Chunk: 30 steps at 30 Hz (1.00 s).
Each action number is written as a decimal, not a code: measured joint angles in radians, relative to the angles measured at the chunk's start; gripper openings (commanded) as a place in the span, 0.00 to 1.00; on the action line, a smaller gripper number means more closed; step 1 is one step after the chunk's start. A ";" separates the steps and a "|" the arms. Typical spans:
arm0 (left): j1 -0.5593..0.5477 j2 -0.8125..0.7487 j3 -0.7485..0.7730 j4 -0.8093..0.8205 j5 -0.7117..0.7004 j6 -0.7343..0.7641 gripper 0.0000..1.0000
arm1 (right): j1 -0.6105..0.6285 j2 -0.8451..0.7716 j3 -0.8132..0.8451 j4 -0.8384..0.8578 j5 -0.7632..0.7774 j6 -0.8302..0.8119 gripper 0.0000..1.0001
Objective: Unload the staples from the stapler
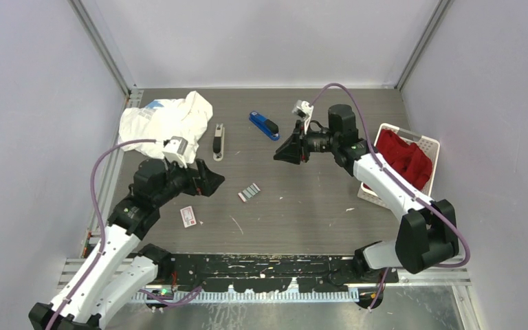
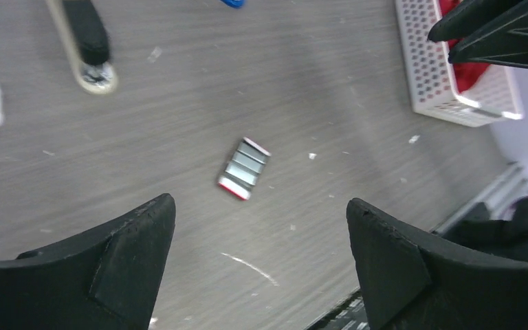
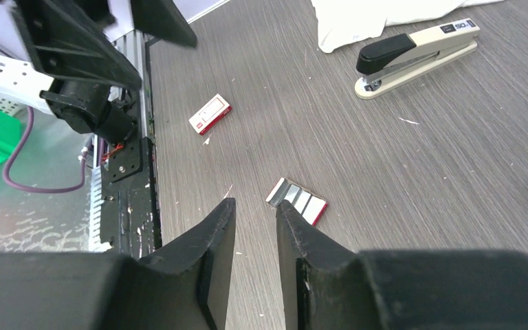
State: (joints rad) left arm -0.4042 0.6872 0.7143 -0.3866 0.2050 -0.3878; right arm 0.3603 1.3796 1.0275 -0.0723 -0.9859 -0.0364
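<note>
The staples (image 1: 249, 192) are a few silvery strips lying side by side on a small red-edged card on the table's middle. They also show in the left wrist view (image 2: 244, 167) and the right wrist view (image 3: 297, 201). A beige and black stapler (image 1: 218, 141) lies shut at the back left, also in the wrist views (image 2: 86, 41) (image 3: 416, 55). My left gripper (image 1: 212, 182) (image 2: 259, 206) is wide open and empty, left of the staples. My right gripper (image 1: 280, 156) (image 3: 256, 203) hovers behind them, narrowly open and empty.
A blue stapler (image 1: 264, 124) lies at the back centre. A small red-and-white box (image 1: 188, 216) (image 3: 210, 113) lies near the front left. A white cloth (image 1: 168, 120) is at the back left. A white basket (image 1: 432, 144) with a red cloth stands at the right.
</note>
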 measured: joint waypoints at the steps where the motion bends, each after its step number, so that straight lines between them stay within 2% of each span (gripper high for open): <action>1: 0.000 -0.005 -0.043 0.047 0.022 -0.048 0.90 | -0.007 -0.014 -0.011 0.013 -0.006 0.006 0.35; 6: 0.000 -0.009 -0.254 0.234 0.087 -0.279 0.88 | -0.020 -0.047 -0.040 0.058 -0.029 0.019 0.35; 7: 0.000 -0.009 -0.291 0.265 0.090 -0.321 0.85 | -0.021 -0.047 -0.042 0.065 -0.031 0.021 0.35; 13: -0.002 -0.018 -0.421 0.382 0.085 -0.476 0.79 | -0.022 -0.047 -0.055 0.083 -0.038 0.034 0.35; 20: -0.020 -0.009 -0.461 0.436 0.063 -0.536 0.75 | -0.022 -0.045 -0.059 0.095 -0.041 0.039 0.35; 30: -0.046 0.092 -0.472 0.473 0.029 -0.543 0.63 | -0.022 -0.026 -0.061 0.100 -0.048 0.039 0.35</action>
State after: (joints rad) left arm -0.4500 0.7792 0.2428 0.0860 0.2337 -0.9306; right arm 0.3382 1.3533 0.9661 0.0273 -1.0336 0.0025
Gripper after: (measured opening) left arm 0.657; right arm 0.352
